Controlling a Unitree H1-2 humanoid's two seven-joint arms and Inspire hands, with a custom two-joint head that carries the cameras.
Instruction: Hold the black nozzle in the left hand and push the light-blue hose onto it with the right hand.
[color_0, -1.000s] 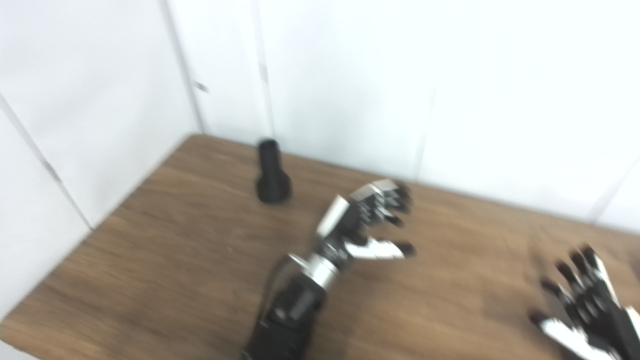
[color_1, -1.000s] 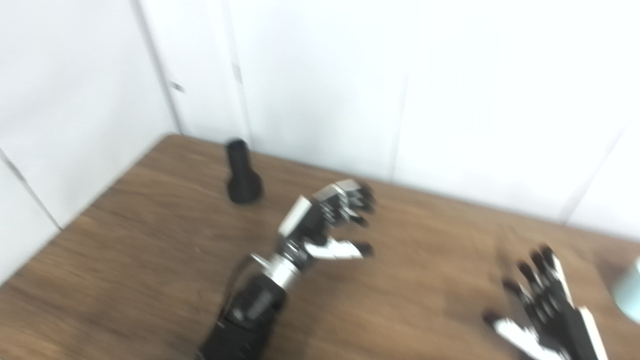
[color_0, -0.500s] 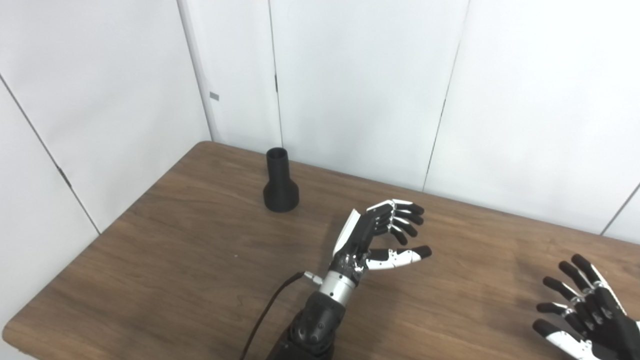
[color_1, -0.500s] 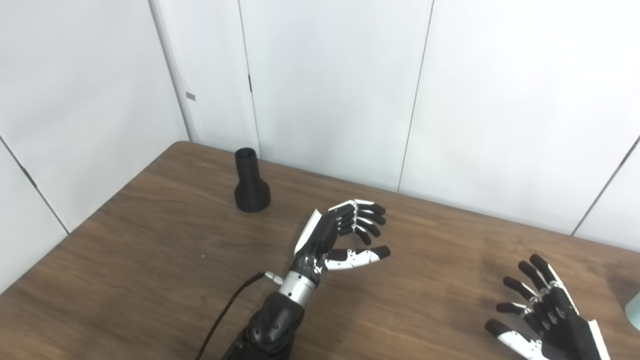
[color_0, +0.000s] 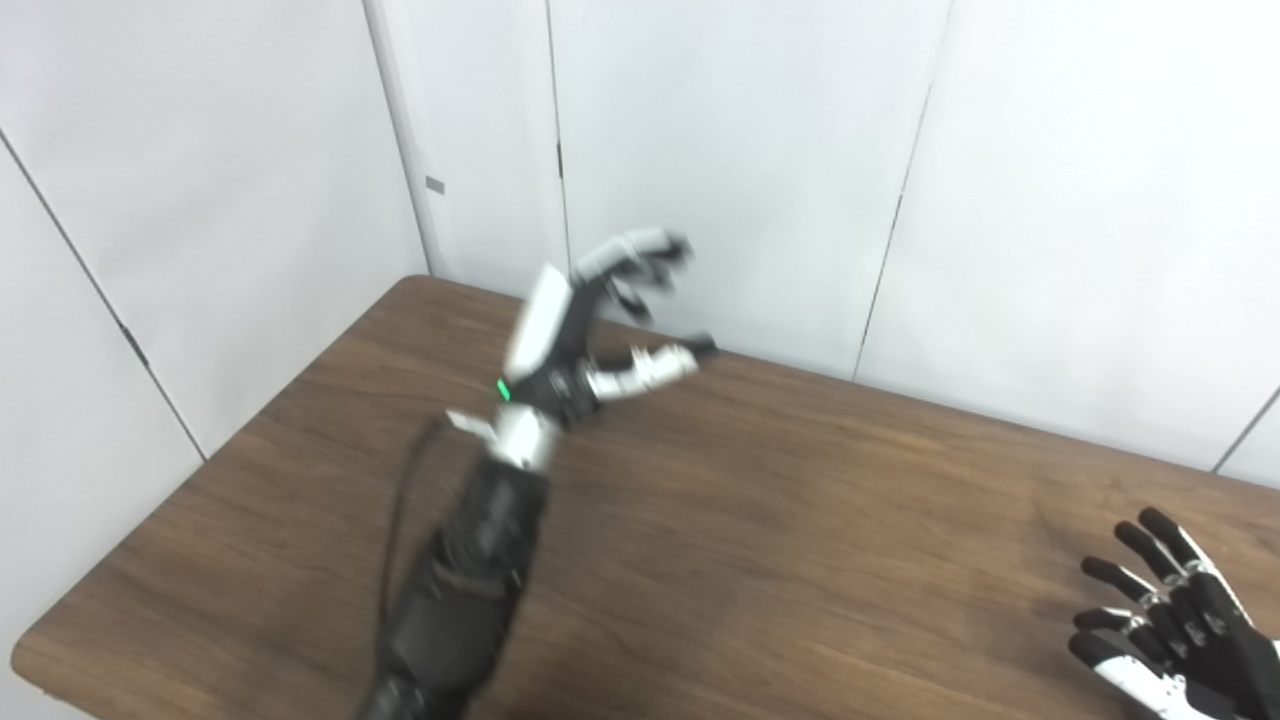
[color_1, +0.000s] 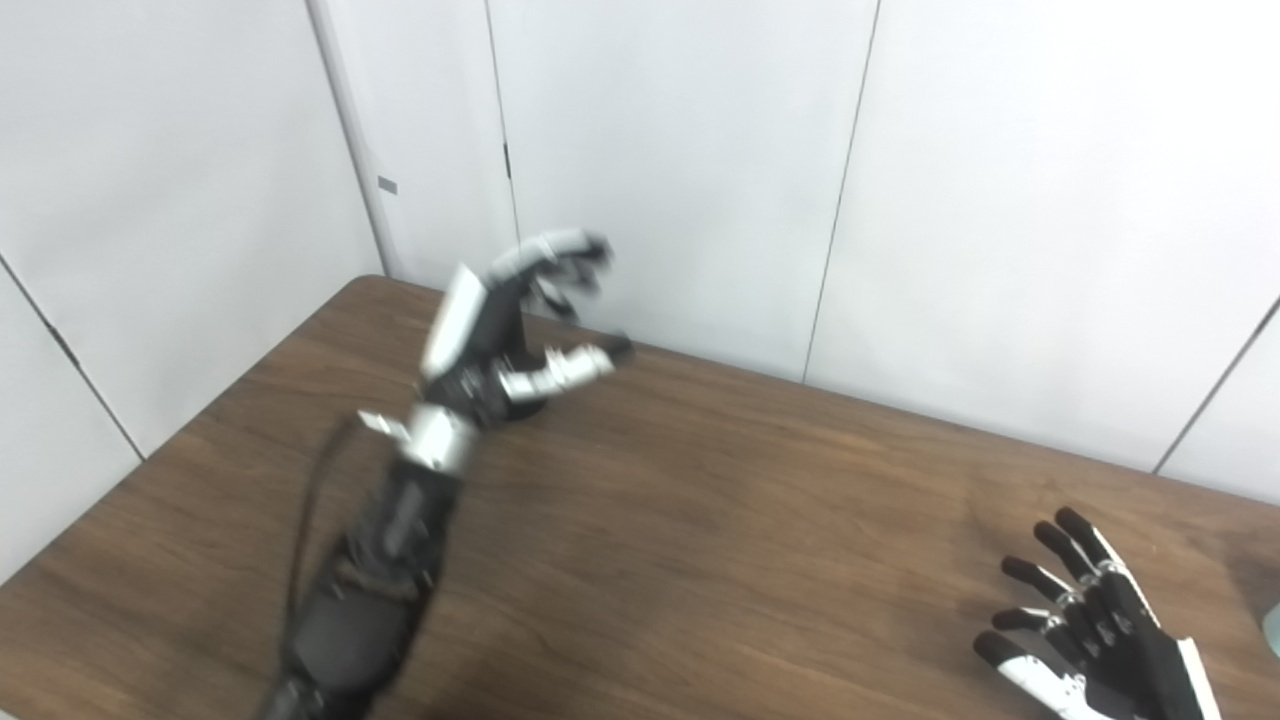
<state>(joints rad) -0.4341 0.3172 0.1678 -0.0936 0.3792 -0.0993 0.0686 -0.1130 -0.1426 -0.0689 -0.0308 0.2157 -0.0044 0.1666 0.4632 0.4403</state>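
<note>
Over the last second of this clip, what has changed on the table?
The left hand has swung up and toward the far-left corner, open, now in front of the black flared plastic nozzle, hiding most of it; no grasp shows. The right hand stays open at the near right; the nozzle's spot on the brown wooden table looks unchanged.

The left hand has a white back plate, black palm and white fingers tipped black; a small green light glows near its silver wrist collar; a dark cable runs along the black forearm; the right hand is black with a white thumb base.
</note>
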